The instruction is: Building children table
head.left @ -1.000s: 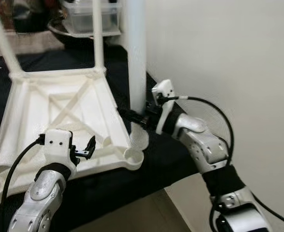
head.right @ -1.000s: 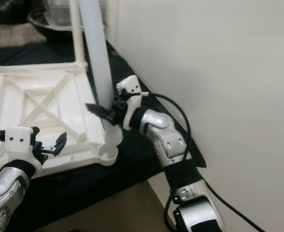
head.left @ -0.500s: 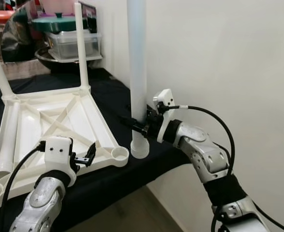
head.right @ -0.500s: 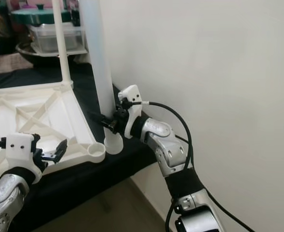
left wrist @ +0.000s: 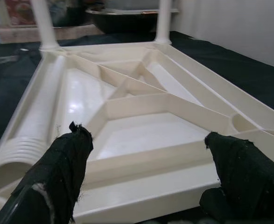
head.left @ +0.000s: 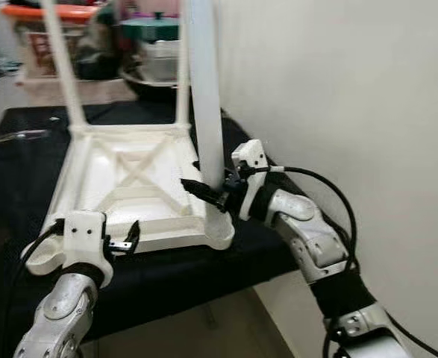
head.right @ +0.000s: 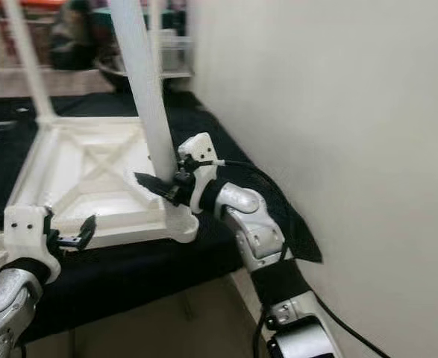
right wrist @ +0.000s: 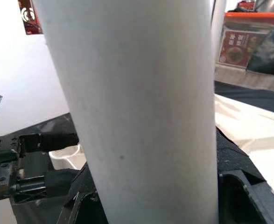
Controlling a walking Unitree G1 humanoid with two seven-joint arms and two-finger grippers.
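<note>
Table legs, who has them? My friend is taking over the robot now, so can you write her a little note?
Right gripper is shut on the table leg, held upright over the near right corner socket. Left gripper is open at the tabletop front edge, holding nothing.
Done: two far legs stand in the upside-down tabletop.
Left: seat this leg; the near left corner socket is empty.

Upturned children's table top (head.left: 140,179) ahead of the left gripper (head.left: 129,240) is glossy cream moulded plastic, the leg (head.left: 204,97) clamped in the right gripper (head.left: 207,194) smooth matt white plastic, over matt black cloth (head.left: 17,171).
</note>
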